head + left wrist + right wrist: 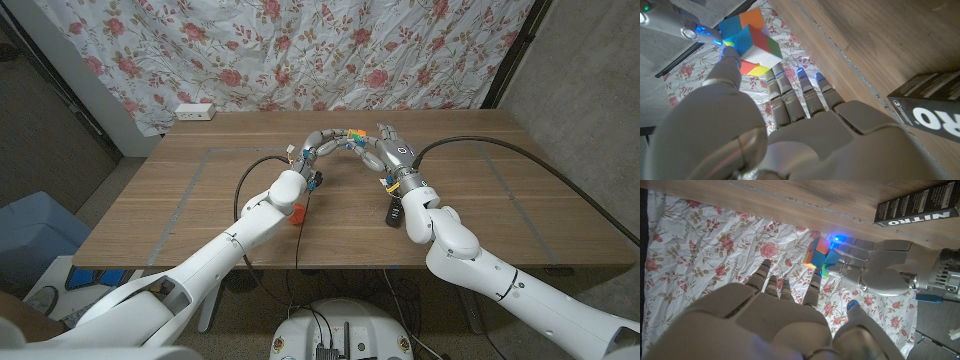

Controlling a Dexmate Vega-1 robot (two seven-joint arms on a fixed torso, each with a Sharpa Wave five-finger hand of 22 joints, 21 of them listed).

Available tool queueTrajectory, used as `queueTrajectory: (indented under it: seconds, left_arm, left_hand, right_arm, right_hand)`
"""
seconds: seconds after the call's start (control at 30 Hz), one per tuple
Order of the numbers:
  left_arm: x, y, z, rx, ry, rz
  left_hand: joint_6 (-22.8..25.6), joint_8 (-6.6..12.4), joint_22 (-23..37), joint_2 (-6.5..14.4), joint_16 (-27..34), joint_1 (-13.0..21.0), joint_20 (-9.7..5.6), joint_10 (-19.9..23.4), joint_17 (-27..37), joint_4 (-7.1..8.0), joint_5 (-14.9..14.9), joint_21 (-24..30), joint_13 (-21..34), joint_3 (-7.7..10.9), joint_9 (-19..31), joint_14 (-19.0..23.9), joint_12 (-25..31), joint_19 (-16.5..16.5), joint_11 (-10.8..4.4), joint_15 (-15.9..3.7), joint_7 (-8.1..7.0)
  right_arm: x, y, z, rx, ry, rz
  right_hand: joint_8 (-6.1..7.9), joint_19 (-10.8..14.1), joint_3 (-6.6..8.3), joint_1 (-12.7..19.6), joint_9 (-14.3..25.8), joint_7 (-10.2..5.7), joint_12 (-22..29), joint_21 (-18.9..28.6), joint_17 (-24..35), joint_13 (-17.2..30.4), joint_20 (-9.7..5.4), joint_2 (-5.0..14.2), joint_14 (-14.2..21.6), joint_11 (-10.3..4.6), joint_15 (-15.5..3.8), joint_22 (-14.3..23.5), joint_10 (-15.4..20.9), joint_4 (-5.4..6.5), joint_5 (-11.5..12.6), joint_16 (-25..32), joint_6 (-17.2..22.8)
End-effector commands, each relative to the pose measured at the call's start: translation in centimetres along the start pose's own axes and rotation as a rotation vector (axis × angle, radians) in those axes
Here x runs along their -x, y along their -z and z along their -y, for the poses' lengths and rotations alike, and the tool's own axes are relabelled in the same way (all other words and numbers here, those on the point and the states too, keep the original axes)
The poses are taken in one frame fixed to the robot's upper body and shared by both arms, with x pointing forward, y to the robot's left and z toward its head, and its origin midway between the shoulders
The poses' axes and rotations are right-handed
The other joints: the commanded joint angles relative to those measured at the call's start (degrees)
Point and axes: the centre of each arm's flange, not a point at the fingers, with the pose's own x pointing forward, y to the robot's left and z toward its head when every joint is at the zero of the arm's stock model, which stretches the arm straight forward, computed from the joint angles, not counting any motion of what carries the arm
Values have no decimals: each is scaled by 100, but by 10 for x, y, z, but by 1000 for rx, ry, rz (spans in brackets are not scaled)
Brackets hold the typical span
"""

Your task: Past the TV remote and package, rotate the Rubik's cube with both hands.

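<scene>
Your left hand [318,150] and right hand [388,150] meet at upper centre of the head view, the left grasping the Rubik's cube [350,138] between fingertips, raised off the table [180,200]. Risk: uneven twist force pops the cube loose. Wrists arch inward, fingers curled toward each other.

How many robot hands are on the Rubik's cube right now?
2. The left hand and the right hand meet at the Rubik's cube, raised above the table's far middle. The right hand is open, not gripping it.
</scene>
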Motion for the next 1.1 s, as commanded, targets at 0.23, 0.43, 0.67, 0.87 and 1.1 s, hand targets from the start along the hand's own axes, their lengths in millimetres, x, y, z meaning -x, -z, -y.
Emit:
queueTrajectory:
  seconds: [0.23,0.43,0.67,0.87,1.1]
  left_arm:
    - [-1,4,3,58,-10,-1]
    - [-1,4,4,75,-7,2]
    - [0,4,6,97,-6,4]
    - [1,5,8,105,-3,5]
    - [3,5,8,100,-4,1]
  left_hand:
    - [153,56,29,55,43,30,-28,242,9,15,38,-1,5,2,19,73,43,36,-190,-510,123]
    - [160,55,29,59,41,32,-25,256,9,15,38,-2,8,2,20,74,46,39,-189,-505,120]
    - [150,44,29,74,37,35,-21,249,10,18,38,-4,12,4,21,73,39,37,-187,-506,127]
    - [152,41,29,79,34,33,-21,251,11,21,37,-4,15,3,23,75,38,38,-189,-503,132]
    - [154,36,29,83,34,29,-21,246,11,24,35,-4,17,0,24,84,32,43,-187,-501,131]
  right_arm:
    - [0,-4,-5,-11,-15,12]
    - [0,-4,-7,-16,-18,11]
    - [1,-4,-10,-22,-19,4]
    - [2,-4,-12,-29,-20,-1]
    - [4,-2,-13,-37,-16,-9]
  right_hand:
    - [21,28,41,31,7,34,35,27,4,15,-20,140,-10,-26,-15,16,3,17,18,21,14]
    - [-2,31,42,32,7,33,34,27,4,15,-20,142,-9,-30,-16,16,2,18,18,23,-14]
    - [-19,33,44,36,8,40,33,25,0,15,-22,141,-4,-45,-27,16,-2,17,18,25,-7]
    - [-32,38,49,41,9,41,35,26,-4,16,-23,141,-3,-41,-25,16,3,15,19,24,-3]
    - [-43,41,52,46,9,36,35,25,-6,16,-26,142,9,-48,-27,16,4,12,19,29,-1]
